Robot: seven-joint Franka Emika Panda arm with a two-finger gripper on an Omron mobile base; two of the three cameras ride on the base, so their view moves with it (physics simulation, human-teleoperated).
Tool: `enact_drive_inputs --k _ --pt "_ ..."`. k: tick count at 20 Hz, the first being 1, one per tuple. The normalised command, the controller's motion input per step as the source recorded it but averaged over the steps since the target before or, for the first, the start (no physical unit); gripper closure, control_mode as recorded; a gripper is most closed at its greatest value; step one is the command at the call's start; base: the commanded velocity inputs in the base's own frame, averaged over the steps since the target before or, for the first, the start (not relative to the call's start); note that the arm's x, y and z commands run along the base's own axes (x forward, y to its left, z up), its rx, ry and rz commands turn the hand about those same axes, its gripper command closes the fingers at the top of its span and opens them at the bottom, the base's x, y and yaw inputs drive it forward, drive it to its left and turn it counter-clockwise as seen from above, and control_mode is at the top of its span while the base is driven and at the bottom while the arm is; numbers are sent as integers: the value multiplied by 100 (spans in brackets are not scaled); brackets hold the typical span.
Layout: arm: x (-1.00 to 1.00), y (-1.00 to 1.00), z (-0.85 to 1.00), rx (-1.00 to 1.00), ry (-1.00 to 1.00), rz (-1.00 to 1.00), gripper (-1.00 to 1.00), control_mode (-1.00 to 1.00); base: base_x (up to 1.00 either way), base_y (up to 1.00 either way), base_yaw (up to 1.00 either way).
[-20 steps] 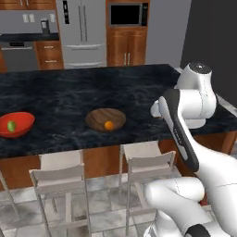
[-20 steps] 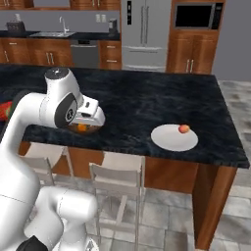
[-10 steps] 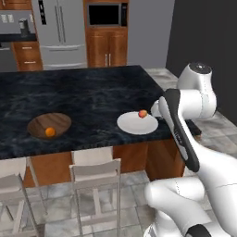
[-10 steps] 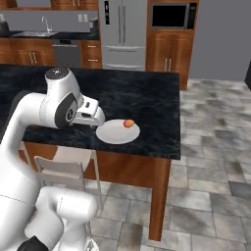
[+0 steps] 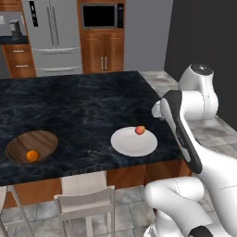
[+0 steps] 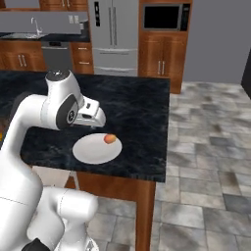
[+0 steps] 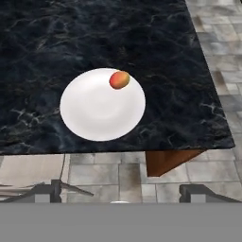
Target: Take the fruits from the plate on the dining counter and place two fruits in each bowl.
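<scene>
I'm looking at a rendered kitchen with reddish-brown wood cabinets, a steel fridge (image 5: 51, 32) and a black wall oven (image 6: 165, 17) at the back, and grey stone floor tiles (image 6: 211, 147) off to the right. In front of me runs the long black stone bench (image 5: 78, 102) with pale grey marbling and a reddish-brown wood base.

My pincer (image 7: 120, 193) hangs above the near edge of the bench, looking down; in the hand view its two dark finger tips stand wide apart at the bottom, with nothing between them. In the base views the hand sits over the bench just beside the plate, but the fingers themselves are hidden there by the wrist.

Directly below and ahead of the pincer lies the flat round white plate (image 7: 94, 113), close to the bench's near edge and near its right end. One small red-orange fruit (image 7: 119, 80) rests on the plate, at its far right rim; the same fruit (image 5: 140, 130) sits toward the plate's far side in the left base view.

Well apart from the plate, further left along the bench, is the shallow dark brown grained wooden bowl (image 5: 41, 141). A small orange ball of fruit (image 5: 32, 156) lies inside it, at its near side.

Pale chairs (image 5: 85, 199) stand on the floor beneath the bench's near edge.
</scene>
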Motion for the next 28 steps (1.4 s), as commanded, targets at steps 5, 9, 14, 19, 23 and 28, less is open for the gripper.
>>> enact_drive_inputs --k 5,9,14,19,23,28 --pt "0 0 0 0 0 0 -100 100 66 0 0" --pt "47 0 -17 0 0 0 -100 -100 16 0 0" --pt "84 6 -34 0 0 -2 -100 -100 0 0 0" --pt "55 15 -57 0 0 -14 -100 -100 0 0 0" --pt "45 2 -54 1 4 -17 -100 -100 0 0 0" --pt "40 0 -36 4 15 -13 -100 -100 0 0 0"
